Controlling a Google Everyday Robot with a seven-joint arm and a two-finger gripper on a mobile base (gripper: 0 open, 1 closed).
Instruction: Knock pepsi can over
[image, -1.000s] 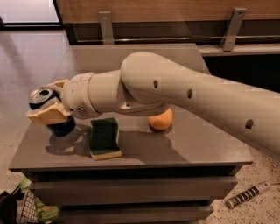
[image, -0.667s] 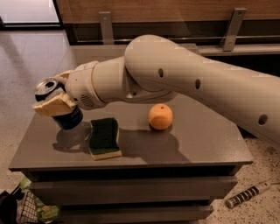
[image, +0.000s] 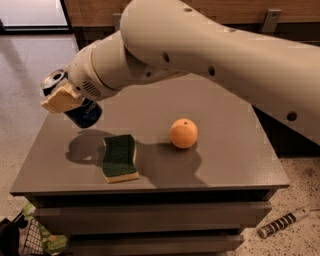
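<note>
The pepsi can (image: 86, 114), dark blue with a silver top, hangs tilted in the air above the left part of the grey table (image: 235, 150). Its top leans to the upper left. My gripper (image: 62, 97) is shut on the can, and a tan finger pad (image: 61, 99) covers its upper side. The can's shadow lies on the tabletop below it, left of the sponge. The large white arm reaches in from the upper right and hides the table's back part.
A green and yellow sponge (image: 120, 157) lies near the front edge. An orange (image: 183, 133) sits mid-table. On the floor are a striped cylinder (image: 285, 221) at the right and a wire basket (image: 27, 240) at the lower left.
The arm has risen and carried the can up off the tabletop. The can now tilts more. The orange and the sponge have not moved.
</note>
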